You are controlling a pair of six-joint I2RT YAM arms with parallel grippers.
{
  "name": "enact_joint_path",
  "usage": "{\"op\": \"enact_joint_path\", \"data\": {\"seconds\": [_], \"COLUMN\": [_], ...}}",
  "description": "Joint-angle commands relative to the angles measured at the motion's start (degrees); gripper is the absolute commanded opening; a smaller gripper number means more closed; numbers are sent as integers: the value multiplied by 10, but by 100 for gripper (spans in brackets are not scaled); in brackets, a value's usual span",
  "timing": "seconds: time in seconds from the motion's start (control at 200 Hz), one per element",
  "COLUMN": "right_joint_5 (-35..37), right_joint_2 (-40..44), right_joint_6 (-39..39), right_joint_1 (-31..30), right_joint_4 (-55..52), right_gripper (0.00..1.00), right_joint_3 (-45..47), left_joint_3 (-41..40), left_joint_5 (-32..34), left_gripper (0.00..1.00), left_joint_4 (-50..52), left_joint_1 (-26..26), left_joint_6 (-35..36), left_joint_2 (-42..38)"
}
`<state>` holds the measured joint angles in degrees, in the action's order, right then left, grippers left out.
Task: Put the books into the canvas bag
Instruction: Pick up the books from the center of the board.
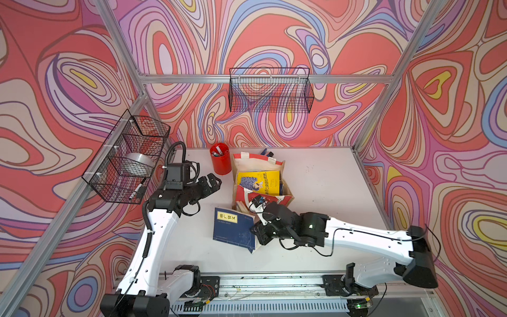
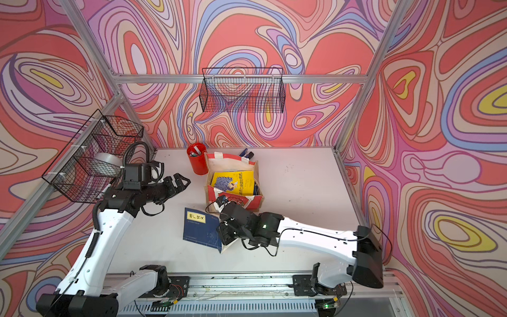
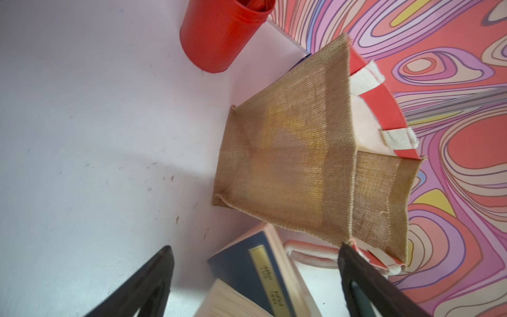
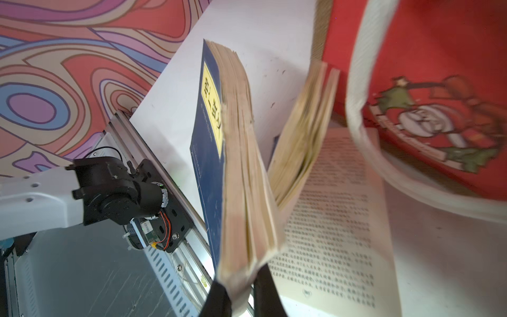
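right tool, lower centre of the right wrist view: jaws narrow, pinched on a sheaf of yellowed pages at a corner of the navy book. the book hangs open. its cover carries a yellow label with black chinese characters, too slanted to read. a flat page at lower right shows rows of small chinese print, blurred.

in both top views the navy book is held above the desk by the right tool at centre frame, just below the canvas bag. inside the bag, cover up, rests the yellow book, which shows a purple cartoon figure and one line of dark chinese title along its right edge. the bag's red front panel bears a cartoon figure in green and white above a band of lettering that is not legible. a white webbing handle loops before it.

right arm: reaches from lower right toward centre, forearm low and nearly level over the desk.

left arm: rises from lower left, elbow bent. left tool points right, jaws wide, holding nothing, just below the red pen cup in the frame and apart from the bag.
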<state>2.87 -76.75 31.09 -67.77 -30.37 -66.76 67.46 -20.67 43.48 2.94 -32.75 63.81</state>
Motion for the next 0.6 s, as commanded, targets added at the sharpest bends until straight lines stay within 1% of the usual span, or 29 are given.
{"op": "enact_joint_path", "data": {"seconds": [0.0,0.105,0.205,0.411,0.471,0.596], "right_joint_5": [28,33,23,27,38,50], "right_joint_2": [52,76,88,108,116,128], "right_joint_6": [-18,-25,-44,-85,-96,-121], "right_joint_1": [7,10,11,18,21,25], "right_joint_4": [-11,-16,-29,-93,-110,-141], "right_gripper": [0,0,0,0,0,0], "right_joint_3": [2,-8,-44,-142,-170,-219], "left_joint_3": [8,12,23,49,61,58], "left_joint_5": [-42,-50,-47,-115,-120,-128], "left_gripper": [95,95,95,95,95,95], "left_joint_4": [19,8,9,8,17,5], "left_joint_1": [-3,-3,-3,-3,-3,-3], "left_joint_6": [24,21,30,62,72,69], "left_joint_2": [20,22,23,49,61,64]}}
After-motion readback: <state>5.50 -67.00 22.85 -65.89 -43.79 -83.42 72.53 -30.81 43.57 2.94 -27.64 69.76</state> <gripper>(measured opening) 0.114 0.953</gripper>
